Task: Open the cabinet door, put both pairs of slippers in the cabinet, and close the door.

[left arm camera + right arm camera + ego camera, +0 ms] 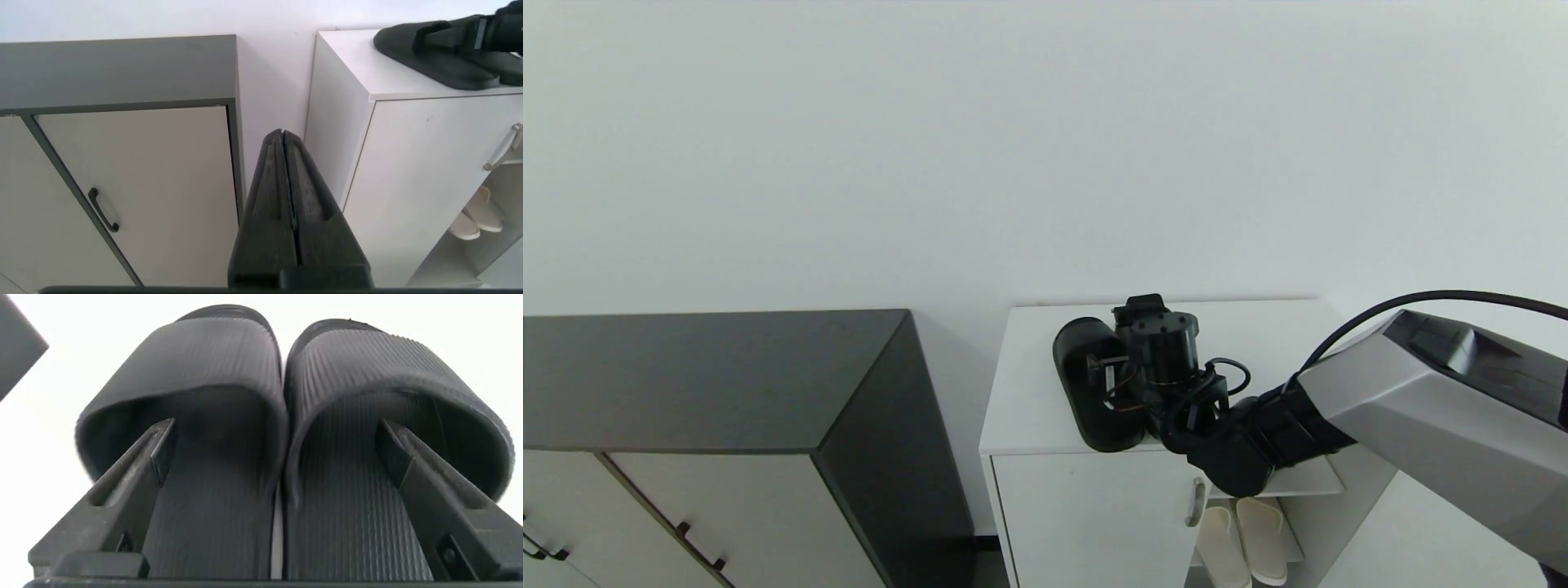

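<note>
Left hand (283, 143): fingers pressed together, low before the gap between the dark-topped cabinet (122, 73) and the white cabinet (409, 163).
Right hand (276, 429): spread, one finger under each strap of the black slippers (204, 367).
Black slippers: side by side on the white cabinet's top, at its front edge.
White slippers (1245, 539): low in the open right compartment, partly cut off and half hidden by the shut left door (1094, 523).
</note>
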You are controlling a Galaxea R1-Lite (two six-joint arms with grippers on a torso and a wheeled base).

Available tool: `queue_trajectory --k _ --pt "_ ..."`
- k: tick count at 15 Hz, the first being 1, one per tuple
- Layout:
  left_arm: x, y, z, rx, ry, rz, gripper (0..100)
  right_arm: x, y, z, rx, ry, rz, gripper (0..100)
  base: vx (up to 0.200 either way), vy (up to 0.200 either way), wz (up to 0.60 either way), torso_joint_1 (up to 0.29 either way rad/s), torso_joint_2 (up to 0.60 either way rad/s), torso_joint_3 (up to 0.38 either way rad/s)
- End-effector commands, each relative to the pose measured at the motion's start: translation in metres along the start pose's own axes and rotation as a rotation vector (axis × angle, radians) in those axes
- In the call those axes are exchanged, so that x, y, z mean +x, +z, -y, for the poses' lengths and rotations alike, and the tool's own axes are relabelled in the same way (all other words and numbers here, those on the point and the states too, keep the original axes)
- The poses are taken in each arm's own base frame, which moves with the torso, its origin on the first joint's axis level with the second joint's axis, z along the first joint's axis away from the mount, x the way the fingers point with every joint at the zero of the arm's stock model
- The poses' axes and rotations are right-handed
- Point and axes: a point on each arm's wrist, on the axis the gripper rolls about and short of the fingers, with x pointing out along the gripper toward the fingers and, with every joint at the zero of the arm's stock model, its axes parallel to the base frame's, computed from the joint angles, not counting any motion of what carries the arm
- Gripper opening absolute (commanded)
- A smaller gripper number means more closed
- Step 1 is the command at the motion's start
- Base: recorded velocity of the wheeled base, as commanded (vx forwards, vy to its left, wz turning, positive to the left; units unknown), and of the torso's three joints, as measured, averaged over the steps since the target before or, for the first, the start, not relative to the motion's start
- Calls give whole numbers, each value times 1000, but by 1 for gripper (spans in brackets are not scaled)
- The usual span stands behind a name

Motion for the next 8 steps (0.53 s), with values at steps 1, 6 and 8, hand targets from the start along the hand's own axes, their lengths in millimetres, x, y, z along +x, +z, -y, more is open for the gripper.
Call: queue_trajectory --k 1,6,8 --pt "0 0 0 1 0 -1 0 7 -6 -1 -1 -6 -6 0 0 0 0 0 0 0" --pt "0 0 0 -1 0 -1 0 11 -6 -1 1 -9 -4 0 0 0 0 0 0 0" --pt "0 0 0 -1 0 -1 0 8 -1 -2 5 -6 6 0 0 0 0 0 0 0"
